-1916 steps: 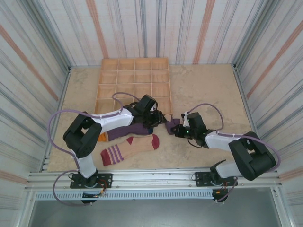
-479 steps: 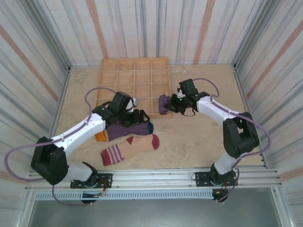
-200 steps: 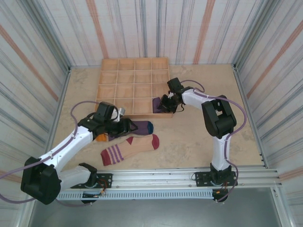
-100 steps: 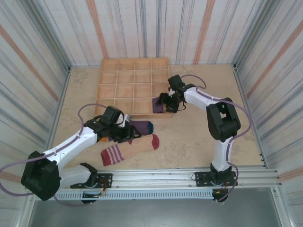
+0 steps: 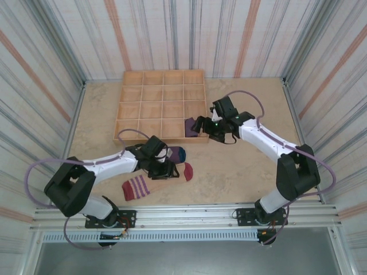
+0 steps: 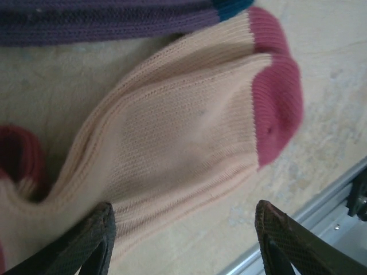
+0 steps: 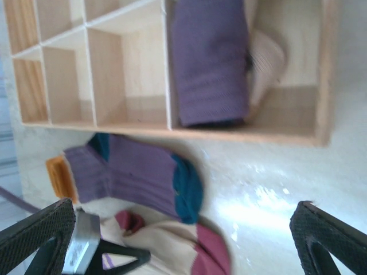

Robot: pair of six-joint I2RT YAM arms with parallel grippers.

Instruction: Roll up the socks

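Left tool stands open, its textured black fingers straddling the ribbed tan sock, which has a red toe and lies flat on the worktop. Right tool is spread wide. The rolled dark purple sock sits in a corner compartment of the wooden tray, and the purple sock lies just beside the tray.

We read no text, label, brand or number anywhere; the socks and the wooden tray carry no lettering.
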